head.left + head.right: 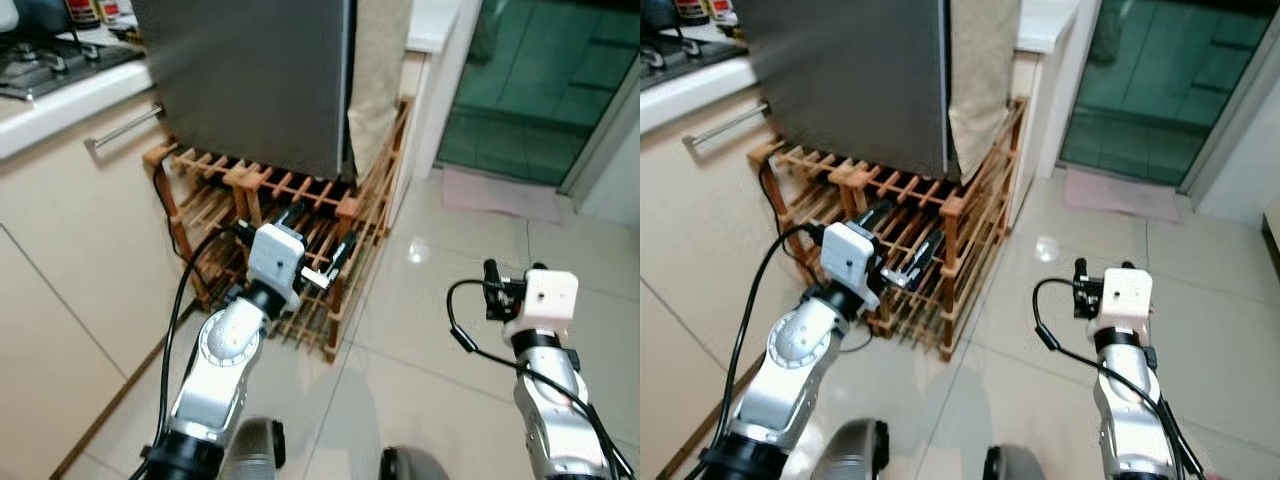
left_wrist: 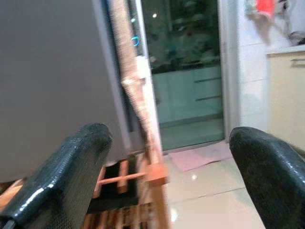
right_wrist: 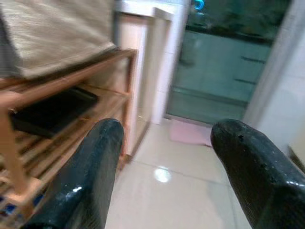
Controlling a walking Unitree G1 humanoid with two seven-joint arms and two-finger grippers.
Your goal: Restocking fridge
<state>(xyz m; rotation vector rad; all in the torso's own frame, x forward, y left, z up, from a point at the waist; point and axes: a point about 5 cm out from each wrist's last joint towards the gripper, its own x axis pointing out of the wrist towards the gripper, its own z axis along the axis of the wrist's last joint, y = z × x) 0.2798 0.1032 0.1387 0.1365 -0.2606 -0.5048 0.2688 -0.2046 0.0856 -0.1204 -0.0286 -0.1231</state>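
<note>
— Looking at the left gripper (image 1: 318, 238): fingers spread, grasping nothing, just before the wooden rack's (image 1: 345, 210) corner post.
— And the fridge (image 1: 250, 80)?
— On that rack, door edge above. Right gripper (image 1: 1100, 272), also spread, hangs over bare floor tiles (image 1: 440, 340).

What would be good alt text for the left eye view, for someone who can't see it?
A grey fridge stands on a slatted wooden rack beside a kitchen counter. The robot's left pincer, open, reaches toward the rack, while the right pincer hangs over the pale tiled floor. A glass door lies beyond.
</note>
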